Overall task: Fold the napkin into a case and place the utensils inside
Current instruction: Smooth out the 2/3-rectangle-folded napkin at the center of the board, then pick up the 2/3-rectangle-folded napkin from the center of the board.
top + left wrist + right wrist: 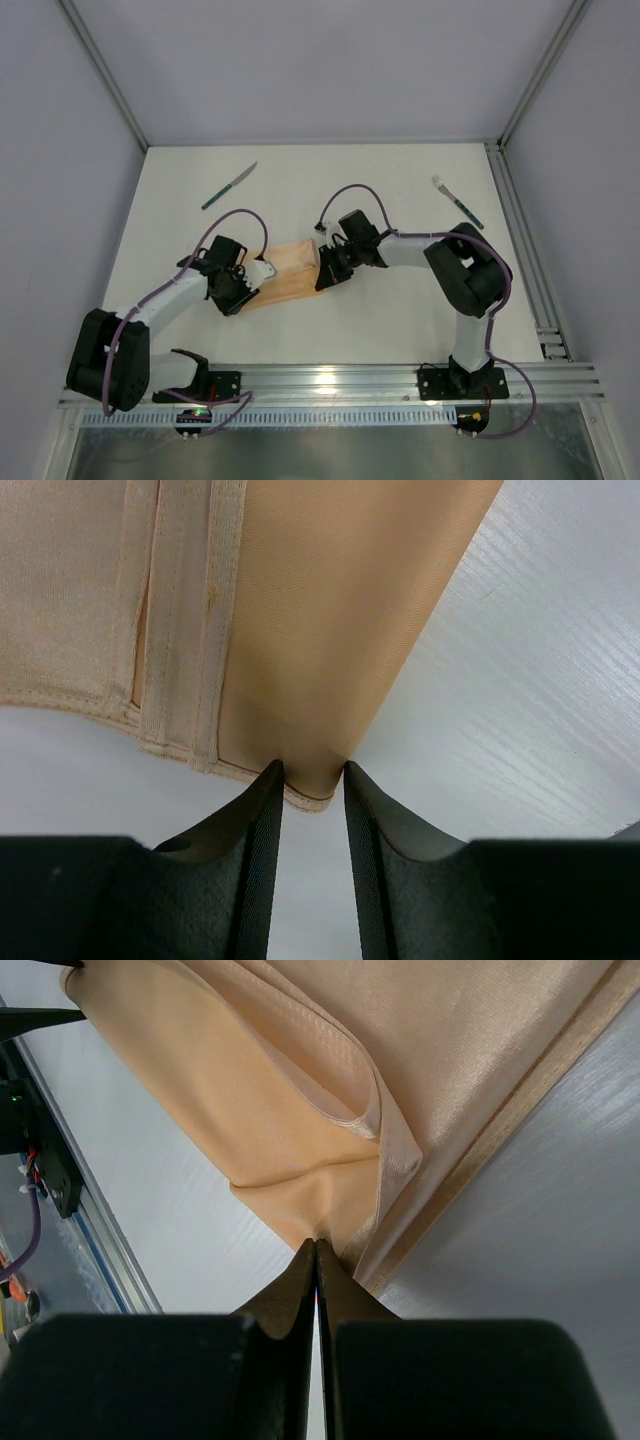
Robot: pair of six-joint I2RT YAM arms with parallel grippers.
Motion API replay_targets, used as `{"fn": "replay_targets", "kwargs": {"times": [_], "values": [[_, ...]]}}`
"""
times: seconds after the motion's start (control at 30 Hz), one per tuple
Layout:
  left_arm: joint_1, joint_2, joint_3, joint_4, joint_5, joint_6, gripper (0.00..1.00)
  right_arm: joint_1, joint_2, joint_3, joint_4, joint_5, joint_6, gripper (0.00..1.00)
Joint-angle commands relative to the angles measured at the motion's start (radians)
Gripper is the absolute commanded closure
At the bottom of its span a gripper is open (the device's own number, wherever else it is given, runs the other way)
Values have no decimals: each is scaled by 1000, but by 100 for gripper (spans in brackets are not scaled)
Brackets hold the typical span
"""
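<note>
The peach-orange napkin [287, 270] lies folded into a short band between my two grippers at mid-table. My left gripper [262, 272] is at its left end. In the left wrist view the left gripper [313, 770] is open, its fingers a small gap apart, with a hemmed corner of the napkin [300, 630] reaching between the tips. My right gripper [323, 277] is at the right end. The right wrist view shows the right gripper [317, 1242] shut on a pinched fold of the napkin [300, 1090]. The knife [229, 186] lies at the far left and the fork [458, 203] at the far right.
A metal rail [330, 380] runs along the near edge by the arm bases. Another rail [520, 240] lines the table's right side, close to the fork. Grey walls enclose the table on the left, back and right.
</note>
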Motion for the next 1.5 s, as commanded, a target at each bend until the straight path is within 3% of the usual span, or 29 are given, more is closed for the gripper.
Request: {"fn": "replay_targets", "kwargs": {"times": [0.0, 0.33, 0.47, 0.63, 0.83, 1.03, 1.13, 1.3, 1.47], "values": [[6, -4, -6, 15, -6, 6, 67, 0, -44, 15, -32, 43, -32, 97], [6, -116, 118, -58, 81, -29, 60, 1, -99, 108, 2, -1, 0, 93], [6, -118, 157, -54, 46, -58, 58, 3, -57, 99, 39, -11, 26, 93], [32, -51, 207, -50, -6, -93, 54, 4, 5, 110, 50, -3, 25, 93], [85, 3, 220, -37, -18, -121, 51, 7, -53, 117, 45, -35, -1, 89], [252, 62, 309, -6, 69, -169, 50, 81, -118, 225, -86, -15, -220, 77], [303, 68, 316, 37, 80, -187, 46, 113, -98, 266, -131, 52, -300, 64], [304, 153, 344, 112, 138, -179, 42, 125, -44, 334, -168, 59, -322, 64], [304, 304, 407, 135, 131, -158, 41, 156, 3, 345, -162, 11, -259, 71]]}}
